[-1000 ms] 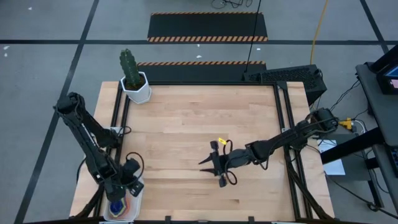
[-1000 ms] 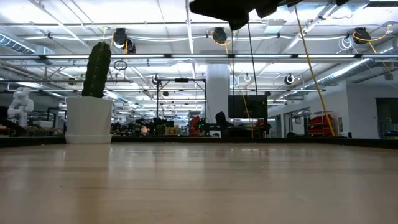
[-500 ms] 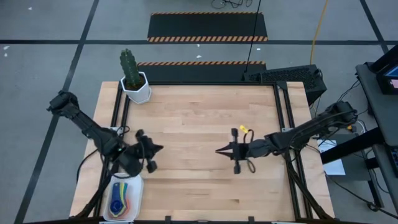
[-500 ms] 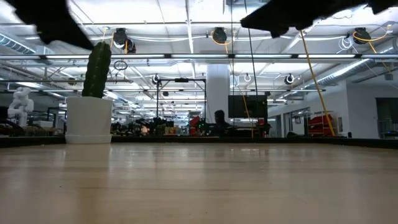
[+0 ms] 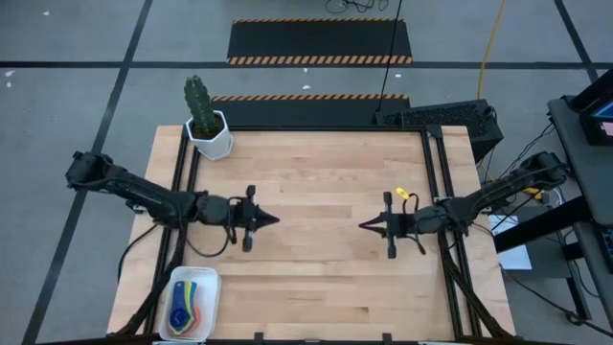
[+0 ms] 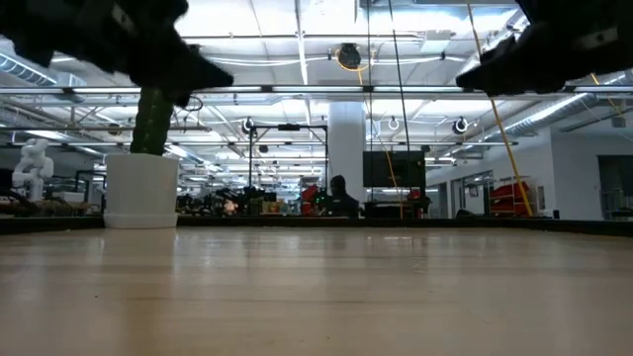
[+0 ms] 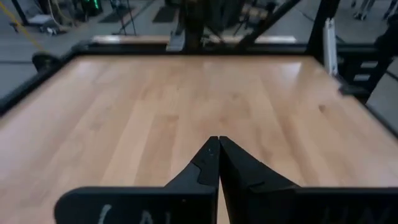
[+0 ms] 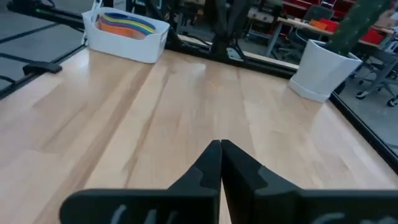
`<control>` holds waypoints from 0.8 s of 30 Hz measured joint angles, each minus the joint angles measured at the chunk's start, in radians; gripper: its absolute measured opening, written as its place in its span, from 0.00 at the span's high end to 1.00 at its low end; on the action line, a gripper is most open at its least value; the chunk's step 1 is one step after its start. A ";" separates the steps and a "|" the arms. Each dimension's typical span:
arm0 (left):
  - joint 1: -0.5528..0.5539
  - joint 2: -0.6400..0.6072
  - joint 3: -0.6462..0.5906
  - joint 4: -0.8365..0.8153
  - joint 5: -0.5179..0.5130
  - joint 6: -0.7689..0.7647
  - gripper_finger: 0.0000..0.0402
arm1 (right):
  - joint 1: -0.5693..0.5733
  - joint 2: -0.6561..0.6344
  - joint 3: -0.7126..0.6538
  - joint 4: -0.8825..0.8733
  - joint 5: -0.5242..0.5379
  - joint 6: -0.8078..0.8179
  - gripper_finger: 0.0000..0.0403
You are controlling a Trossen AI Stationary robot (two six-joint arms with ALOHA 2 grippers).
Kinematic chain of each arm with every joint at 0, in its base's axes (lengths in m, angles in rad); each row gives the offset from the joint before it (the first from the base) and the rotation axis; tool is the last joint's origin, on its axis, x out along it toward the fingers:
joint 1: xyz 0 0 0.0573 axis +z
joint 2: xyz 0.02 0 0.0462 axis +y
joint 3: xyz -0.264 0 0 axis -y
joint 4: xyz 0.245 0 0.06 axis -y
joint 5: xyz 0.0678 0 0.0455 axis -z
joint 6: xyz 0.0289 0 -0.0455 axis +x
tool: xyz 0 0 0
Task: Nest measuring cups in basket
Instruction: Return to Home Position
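The white basket [image 5: 190, 303] stands at the table's near left corner with the measuring cups [image 5: 186, 303] nested inside it; in the right wrist view the basket [image 8: 126, 40] shows the cups' coloured rims [image 8: 127, 23] above its wall. My left gripper [image 5: 275, 219] hovers shut over the table's left middle, pointing toward the right edge, with nothing in it. My right gripper [image 5: 363, 226] hovers shut over the right middle, pointing toward the left edge, also with nothing in it. Both fingertip pairs show closed in the wrist views [image 7: 216, 142] [image 8: 219, 145].
A white hexagonal pot with a cactus [image 5: 206, 123] stands at the table's far left corner. Bare wooden tabletop [image 5: 316, 192] lies between the two grippers. Black frame rails [image 5: 436, 172] run along the table's left and right sides.
My left gripper has swung up from the basket at the near left corner toward the table's middle and rolled level. My right gripper has drawn back toward the right edge and shut its fingers. The cups stay nested in the basket.
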 joint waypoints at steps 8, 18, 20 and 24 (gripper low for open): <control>0.183 0.001 -0.102 0.103 0.239 0.054 0.98 | -0.015 -0.119 -0.164 0.093 -0.051 -0.009 1.00; 0.262 -0.064 -0.202 0.122 0.291 0.056 0.98 | -0.021 -0.219 -0.269 0.108 -0.056 -0.023 1.00; 0.262 -0.102 -0.234 0.129 0.283 0.049 0.99 | -0.022 -0.243 -0.287 0.110 -0.075 -0.020 1.00; 0.262 -0.206 -0.300 0.136 0.275 0.033 0.98 | -0.021 -0.285 -0.311 0.126 -0.084 -0.005 1.00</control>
